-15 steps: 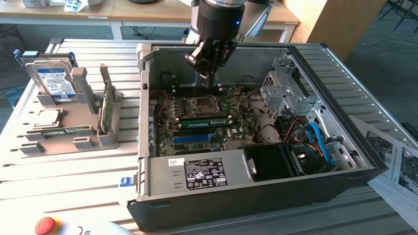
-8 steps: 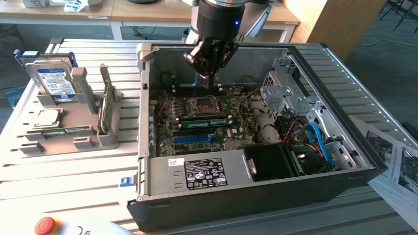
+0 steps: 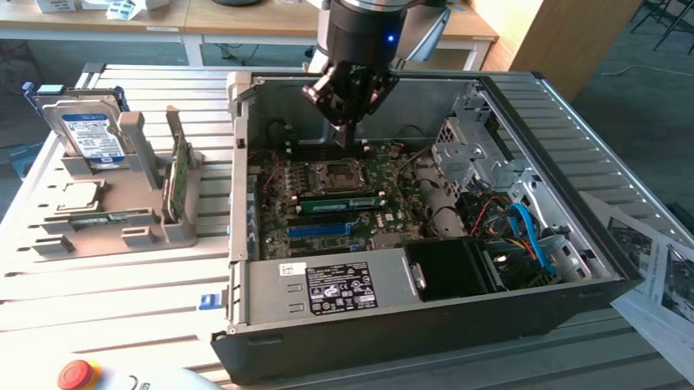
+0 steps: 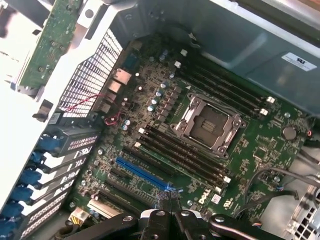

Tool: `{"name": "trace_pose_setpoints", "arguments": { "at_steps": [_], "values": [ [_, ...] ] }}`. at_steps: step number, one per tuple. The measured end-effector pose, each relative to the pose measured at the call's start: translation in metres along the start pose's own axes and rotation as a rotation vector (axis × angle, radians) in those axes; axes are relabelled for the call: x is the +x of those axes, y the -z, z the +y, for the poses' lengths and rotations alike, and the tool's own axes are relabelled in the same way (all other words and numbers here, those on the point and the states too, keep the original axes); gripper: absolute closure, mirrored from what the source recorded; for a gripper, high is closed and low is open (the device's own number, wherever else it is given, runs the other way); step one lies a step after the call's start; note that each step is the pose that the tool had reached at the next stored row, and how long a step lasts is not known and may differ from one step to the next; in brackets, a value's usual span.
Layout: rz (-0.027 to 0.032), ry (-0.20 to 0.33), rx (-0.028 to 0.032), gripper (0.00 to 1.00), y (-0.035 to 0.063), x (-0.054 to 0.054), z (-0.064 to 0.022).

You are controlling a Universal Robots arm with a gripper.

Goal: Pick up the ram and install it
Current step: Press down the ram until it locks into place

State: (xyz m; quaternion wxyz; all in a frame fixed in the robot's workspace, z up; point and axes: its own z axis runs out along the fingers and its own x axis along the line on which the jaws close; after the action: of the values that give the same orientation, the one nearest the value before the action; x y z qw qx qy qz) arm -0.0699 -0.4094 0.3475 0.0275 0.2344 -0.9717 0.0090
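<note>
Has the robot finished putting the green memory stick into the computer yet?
Nearly, it seems. Done: a slim green ram lies along a slot on the motherboard, beside the empty processor socket. In hand: nothing; the tool is shut, hovering above the board. Left: I cannot tell whether the stick is clicked fully in.

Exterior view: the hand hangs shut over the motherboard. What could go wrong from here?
1. The ram stands in a slot, but whether it is fully seated cannot be judged; it may sit tilted.
2. The hand hangs near the processor socket; a careless descent could hit it.
</note>
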Motion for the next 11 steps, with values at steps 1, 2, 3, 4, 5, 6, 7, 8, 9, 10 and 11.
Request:
{"name": "trace_pose_setpoints", "arguments": {
  "at_steps": [1, 2, 3, 4, 5, 6, 7, 8, 9, 10, 11],
  "values": [
    [0.0004, -0.012, 0.0000, 0.89, 0.0000, 0.0000, 0.0000],
    [0.0009, -0.023, 0.0001, 0.89, 0.0000, 0.0000, 0.0000],
    [0.0013, -0.036, 0.0001, 0.89, 0.0000, 0.0000, 0.0000],
    [0.0017, -0.048, 0.0000, 0.89, 0.0000, 0.0001, 0.0000],
    [0.0020, -0.060, -0.0002, 0.89, 0.0000, 0.0000, 0.0000],
    [0.0023, -0.072, -0.0005, 0.89, 0.0000, 0.0000, 0.0000],
    [0.0025, -0.083, -0.0008, 0.89, 0.0000, 0.0000, 0.0000],
    [0.0028, -0.095, -0.0011, 0.89, 0.0000, 0.0000, 0.0000],
    [0.0030, -0.109, -0.0016, 0.89, 0.0000, 0.0000, 0.0001],
    [0.0032, -0.121, -0.0020, 0.89, 0.0000, -0.0001, 0.0000],
    [0.0033, -0.134, -0.0026, 0.89, -0.0001, 0.0000, 0.0000]
  ]
}}
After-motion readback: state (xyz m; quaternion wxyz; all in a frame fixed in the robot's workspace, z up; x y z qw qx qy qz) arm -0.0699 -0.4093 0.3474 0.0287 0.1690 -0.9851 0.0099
